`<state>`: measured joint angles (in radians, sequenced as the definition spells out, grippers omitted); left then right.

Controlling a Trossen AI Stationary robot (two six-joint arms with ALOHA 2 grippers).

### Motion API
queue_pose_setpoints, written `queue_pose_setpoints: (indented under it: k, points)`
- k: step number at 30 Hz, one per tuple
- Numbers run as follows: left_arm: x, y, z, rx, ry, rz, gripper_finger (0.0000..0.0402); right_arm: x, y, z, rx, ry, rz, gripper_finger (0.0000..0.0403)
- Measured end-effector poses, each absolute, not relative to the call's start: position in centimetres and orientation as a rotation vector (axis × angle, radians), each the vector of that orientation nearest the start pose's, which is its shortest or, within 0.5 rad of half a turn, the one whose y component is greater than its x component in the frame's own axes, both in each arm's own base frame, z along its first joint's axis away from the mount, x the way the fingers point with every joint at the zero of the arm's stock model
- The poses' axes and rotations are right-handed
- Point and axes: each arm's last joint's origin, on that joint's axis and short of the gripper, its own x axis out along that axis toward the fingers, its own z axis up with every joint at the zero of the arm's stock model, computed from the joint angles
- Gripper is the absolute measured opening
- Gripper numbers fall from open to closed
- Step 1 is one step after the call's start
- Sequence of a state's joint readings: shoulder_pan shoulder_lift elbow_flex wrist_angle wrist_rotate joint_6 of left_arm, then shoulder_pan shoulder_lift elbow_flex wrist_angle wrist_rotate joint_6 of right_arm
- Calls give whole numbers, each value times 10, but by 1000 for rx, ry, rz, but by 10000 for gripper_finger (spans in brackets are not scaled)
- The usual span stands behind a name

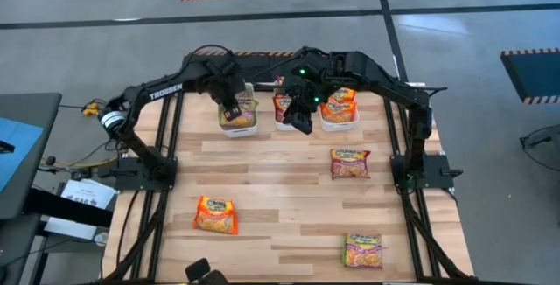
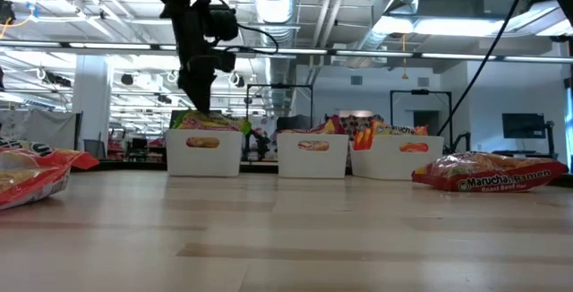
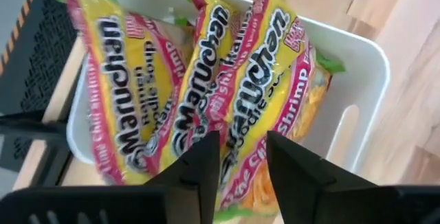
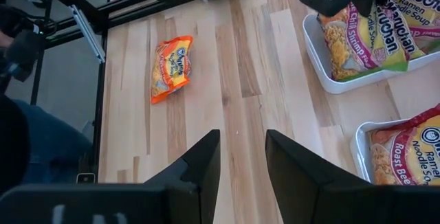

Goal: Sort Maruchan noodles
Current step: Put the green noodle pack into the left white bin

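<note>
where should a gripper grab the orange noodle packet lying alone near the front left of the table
Judging by its pose, come straight down on the orange packet. It lies flat on the bare table, nothing touching it. Pinch across its narrower width near the middle, where the noodle block gives firmer hold than the thin sealed ends.

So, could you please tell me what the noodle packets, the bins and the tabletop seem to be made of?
Noodle packets: thin glossy plastic film, judging by the crinkles and shiny highlights.
Bins: white moulded plastic, probably; smooth, slightly shiny walls, rounded corners and a slot-like handle recess.
Tabletop: light wood, apparently joined planks; visible grain and seams, with a satin sheen.
</note>
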<state>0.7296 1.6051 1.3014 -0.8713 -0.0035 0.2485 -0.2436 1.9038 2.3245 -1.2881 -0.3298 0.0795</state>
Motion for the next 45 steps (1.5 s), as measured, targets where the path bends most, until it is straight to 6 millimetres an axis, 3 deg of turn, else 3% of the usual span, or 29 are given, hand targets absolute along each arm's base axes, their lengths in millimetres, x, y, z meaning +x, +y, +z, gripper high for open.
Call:
queue_pose_setpoints:
  k: [8,13,18,28,35,45]
  points:
    - [239,213,301,-234,1144,481,112,358,-79,435,314,839,51,142]
    - [235,198,307,-443,1140,240,112,356,-79,433,320,865,51,142]
    - [240,191,290,-455,1130,147,112,355,-79,433,321,878,51,142]
    - [236,194,242,-433,1166,247,112,355,-79,433,321,878,51,142]
    - [234,195,225,-414,1177,342,112,355,-79,433,321,878,51,142]
    - [230,192,210,-420,1185,340,112,355,-79,433,321,877,50,142]
